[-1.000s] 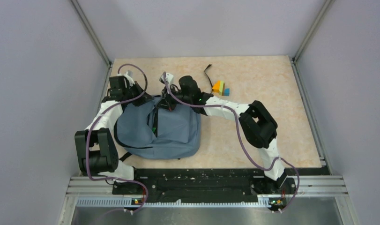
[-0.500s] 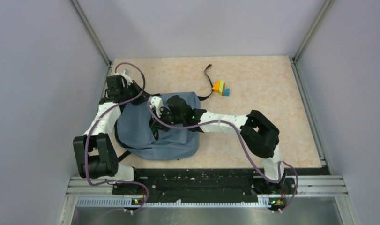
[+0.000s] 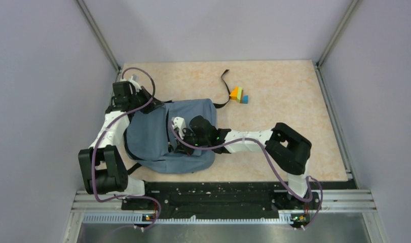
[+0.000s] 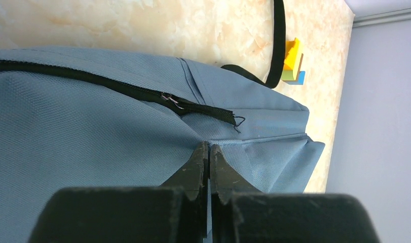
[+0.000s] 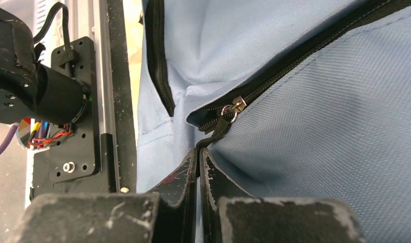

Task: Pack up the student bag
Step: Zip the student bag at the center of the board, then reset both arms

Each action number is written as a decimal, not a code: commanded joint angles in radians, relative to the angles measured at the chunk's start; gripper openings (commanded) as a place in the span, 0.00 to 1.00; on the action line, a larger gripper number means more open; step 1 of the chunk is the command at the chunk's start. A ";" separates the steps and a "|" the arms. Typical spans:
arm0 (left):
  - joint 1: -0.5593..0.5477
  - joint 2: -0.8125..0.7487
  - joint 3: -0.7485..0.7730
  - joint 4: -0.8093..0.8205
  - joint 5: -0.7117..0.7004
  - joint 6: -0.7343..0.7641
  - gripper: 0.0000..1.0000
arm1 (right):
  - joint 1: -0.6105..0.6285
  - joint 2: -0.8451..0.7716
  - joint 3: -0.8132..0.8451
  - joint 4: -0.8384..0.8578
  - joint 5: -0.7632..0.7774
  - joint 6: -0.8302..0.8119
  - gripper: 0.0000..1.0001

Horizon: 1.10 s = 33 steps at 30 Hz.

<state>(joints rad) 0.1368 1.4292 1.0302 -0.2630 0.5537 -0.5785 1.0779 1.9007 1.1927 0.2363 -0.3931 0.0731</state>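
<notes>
The student bag (image 3: 152, 136), a dusty-blue backpack with black zippers, lies flat on the table's left half. It fills the left wrist view (image 4: 91, 131) and the right wrist view (image 5: 320, 152). My left gripper (image 3: 156, 104) is shut on a fold of fabric at the middle of the bag's far edge, just below the zipper's end (image 4: 228, 117). My right gripper (image 3: 175, 146) is shut on the black zipper pull strap (image 5: 213, 135) under the metal slider (image 5: 237, 104), over the bag's near middle. The zipper is closed behind the slider and open ahead of it. No books show.
A small stack of coloured blocks (image 3: 238, 94) lies on the table beyond the bag, also in the left wrist view (image 4: 293, 63). A loose black strap (image 3: 224, 81) trails beside it. The black base rail (image 5: 112, 101) runs close along the bag's near edge. Grey walls enclose three sides.
My right gripper has moved from the bag's far edge toward the near side, drawing the zipper pull along with it. My left gripper has kept its grip at the far edge.
</notes>
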 commanded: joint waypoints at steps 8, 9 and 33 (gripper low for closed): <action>0.027 -0.059 0.036 0.176 -0.033 -0.014 0.00 | 0.099 -0.046 -0.070 0.024 -0.090 0.043 0.00; 0.027 -0.060 0.033 0.179 -0.034 -0.014 0.00 | 0.107 -0.049 -0.076 0.024 -0.096 0.041 0.00; 0.023 -0.333 0.006 -0.017 -0.225 0.217 0.85 | 0.022 -0.390 -0.155 -0.232 0.275 0.136 0.98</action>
<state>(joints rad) 0.1574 1.1809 1.0267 -0.2554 0.4072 -0.4389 1.1778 1.5745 1.0340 0.1112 -0.2329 0.1566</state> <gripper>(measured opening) 0.816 0.979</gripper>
